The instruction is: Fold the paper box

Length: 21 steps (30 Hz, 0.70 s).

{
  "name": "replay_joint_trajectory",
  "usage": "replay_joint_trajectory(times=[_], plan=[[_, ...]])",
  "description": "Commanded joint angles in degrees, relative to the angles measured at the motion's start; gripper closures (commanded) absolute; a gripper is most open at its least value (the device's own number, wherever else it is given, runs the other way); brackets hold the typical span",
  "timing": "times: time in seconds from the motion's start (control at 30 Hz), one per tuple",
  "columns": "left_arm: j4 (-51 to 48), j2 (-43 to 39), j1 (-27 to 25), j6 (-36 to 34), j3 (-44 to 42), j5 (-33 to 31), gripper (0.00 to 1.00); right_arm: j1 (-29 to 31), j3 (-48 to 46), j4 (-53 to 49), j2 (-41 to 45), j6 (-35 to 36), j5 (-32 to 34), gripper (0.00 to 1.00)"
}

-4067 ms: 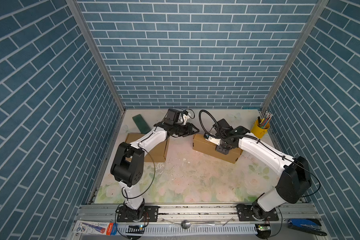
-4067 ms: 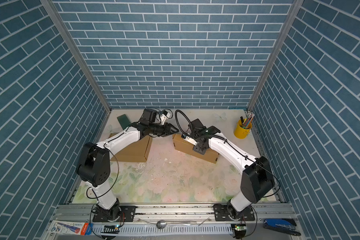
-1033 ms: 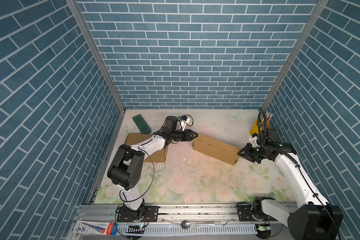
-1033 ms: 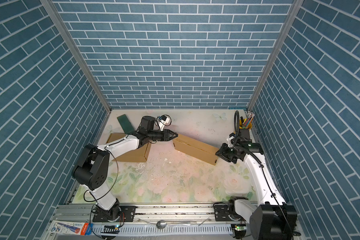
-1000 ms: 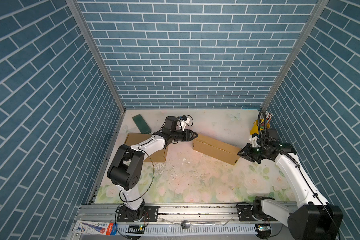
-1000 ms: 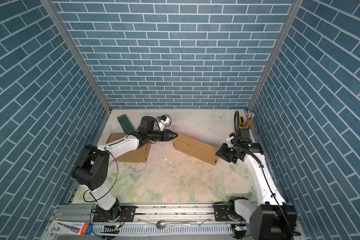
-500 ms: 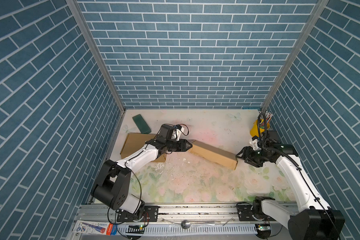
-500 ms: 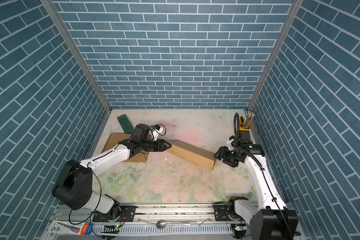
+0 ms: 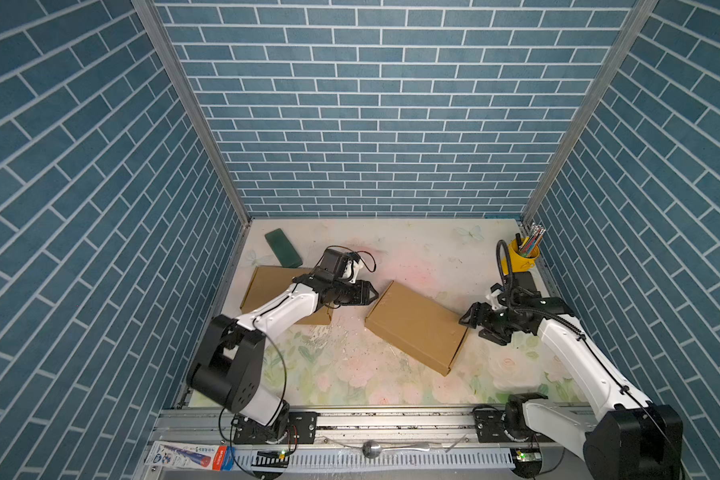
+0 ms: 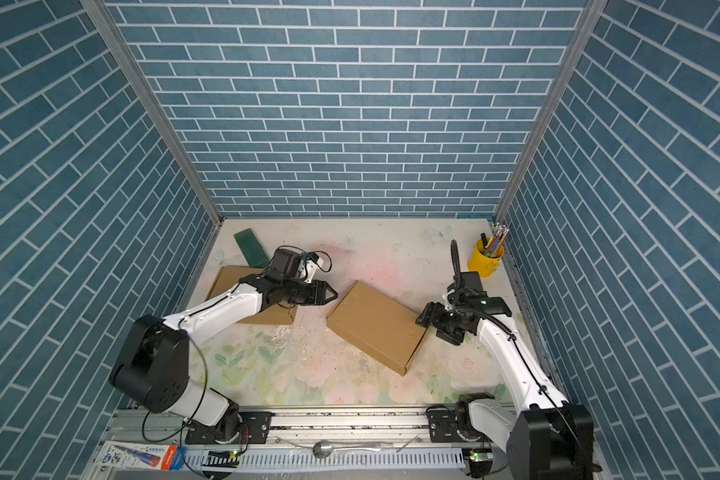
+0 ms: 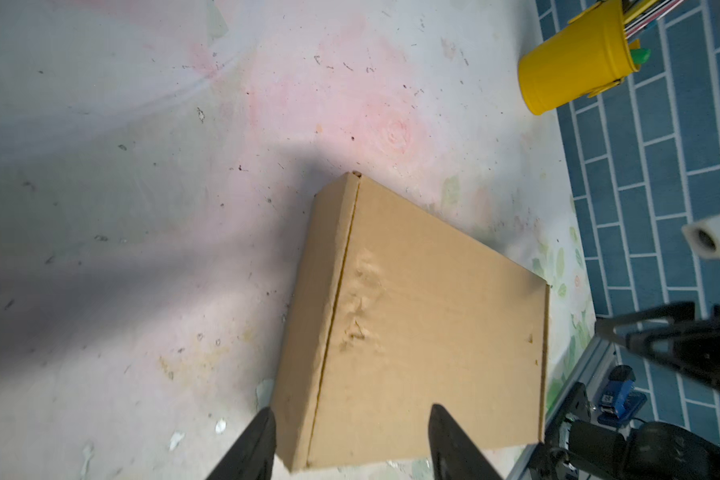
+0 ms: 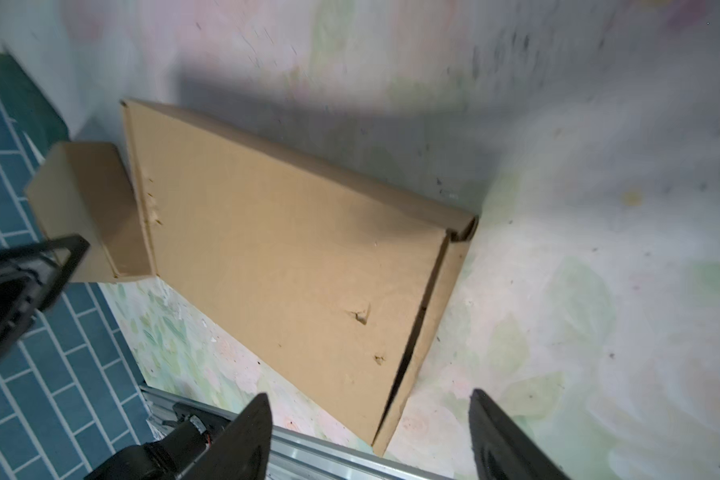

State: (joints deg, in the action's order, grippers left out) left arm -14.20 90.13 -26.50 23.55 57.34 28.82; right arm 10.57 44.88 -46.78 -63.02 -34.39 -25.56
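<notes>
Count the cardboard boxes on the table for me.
2. One cardboard box lies flat in the middle; the other box sits farther left beside the green case, partly under the left arm.

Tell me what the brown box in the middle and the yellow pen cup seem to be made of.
The brown box: cardboard, matte and uncoated. Dents and creases mark its top, and its folded edges show thin board.
The yellow pen cup: probably painted metal, perhaps plastic. It is smooth, with even colour and a soft sheen, but the look alone leaves this open.
</notes>
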Motion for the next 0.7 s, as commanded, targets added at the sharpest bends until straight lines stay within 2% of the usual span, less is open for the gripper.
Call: replay_joint_trajectory(times=[0.0, 0.13, 0.27, 0.5, 0.67], plan=[[3.73, 4.31, -1.67, -0.56, 1.68, 0.17, 0.4, 2.54, -4.75, 7.69, -0.2, -8.87, 2.51, 0.26], [7.28, 7.28, -3.12, 1.5, 0.23, 1.17, 0.4, 3.86, -4.59, 15.34, -5.89, -10.08, 0.34, 0.29], [9.1, 8.02, -2.0, 2.53, 0.23, 0.04, 0.41, 4.04, 3.44, 19.98, -14.92, -8.86, -0.57, 0.3], [11.63, 9.18, 3.38, 4.34, 1.46, -3.41, 0.41, 2.77, 22.8, 18.22, -31.99, -1.58, -0.71, 0.3], [8.42, 3.48, 5.32, 2.86, -0.68, -8.16, 0.37, -1.61, 29.68, 11.58, -35.33, 5.53, 3.12, 0.21]])
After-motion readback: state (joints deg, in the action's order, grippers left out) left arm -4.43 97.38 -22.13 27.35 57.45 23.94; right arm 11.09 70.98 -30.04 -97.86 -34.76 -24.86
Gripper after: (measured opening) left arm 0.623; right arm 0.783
